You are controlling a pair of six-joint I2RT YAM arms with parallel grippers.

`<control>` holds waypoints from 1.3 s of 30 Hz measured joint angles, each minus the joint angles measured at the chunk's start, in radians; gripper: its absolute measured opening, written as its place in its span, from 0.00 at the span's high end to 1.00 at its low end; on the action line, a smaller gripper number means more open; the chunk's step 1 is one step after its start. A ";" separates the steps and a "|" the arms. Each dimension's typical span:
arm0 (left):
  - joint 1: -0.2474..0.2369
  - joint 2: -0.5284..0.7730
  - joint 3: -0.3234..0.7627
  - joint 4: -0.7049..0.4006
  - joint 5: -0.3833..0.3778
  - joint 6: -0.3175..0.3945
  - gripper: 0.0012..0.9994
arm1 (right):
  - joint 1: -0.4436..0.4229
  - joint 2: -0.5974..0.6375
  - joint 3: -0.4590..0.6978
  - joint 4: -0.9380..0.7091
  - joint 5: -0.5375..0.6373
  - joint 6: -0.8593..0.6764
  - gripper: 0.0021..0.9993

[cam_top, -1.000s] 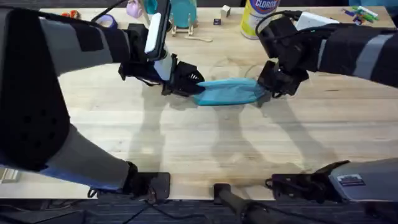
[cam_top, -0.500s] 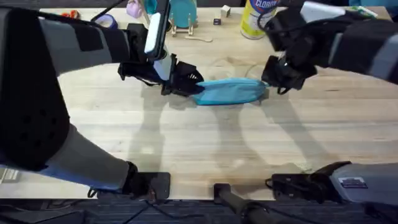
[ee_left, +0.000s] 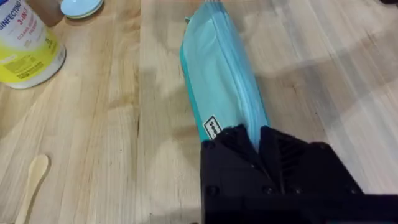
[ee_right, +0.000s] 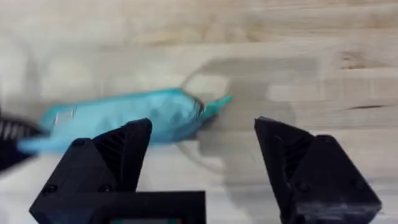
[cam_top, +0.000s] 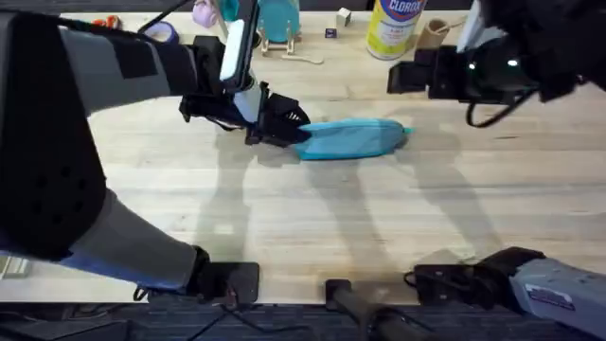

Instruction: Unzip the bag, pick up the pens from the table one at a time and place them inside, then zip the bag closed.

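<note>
Bag (cam_top: 352,138) lying mid-table (cam_top: 312,218), one end pinched in the closed left gripper (ee_left: 258,134); right gripper (ee_right: 202,155) spread wide, empty, raised clear of the far end. Zipper apparently closed, so probably the task's last stage; no pens discernible on the table. Next: confirm the slider is fully home, then release.

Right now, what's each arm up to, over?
Left gripper shut on the bag. Right gripper open, raised clear of it. Zipper looks closed. Nothing blocking.

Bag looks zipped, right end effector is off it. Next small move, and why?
Probably open the left end effector and lift clear. It is clamped on the bag's end, the zipper looks closed along its length, and the right end effector is open, raised off the bag. No pens visible on the table.
</note>
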 joint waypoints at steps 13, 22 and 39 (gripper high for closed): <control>0.000 0.000 0.000 0.000 0.000 0.000 0.96 | 0.000 -0.152 0.000 -0.221 -0.244 -0.445 0.00; 0.000 0.000 0.000 0.000 0.000 0.000 0.96 | 0.000 -0.184 0.000 -0.296 -0.263 -0.617 0.00; 0.000 0.000 0.000 0.000 0.001 0.003 0.03 | 0.000 -0.184 0.000 -0.308 -0.263 -0.652 0.00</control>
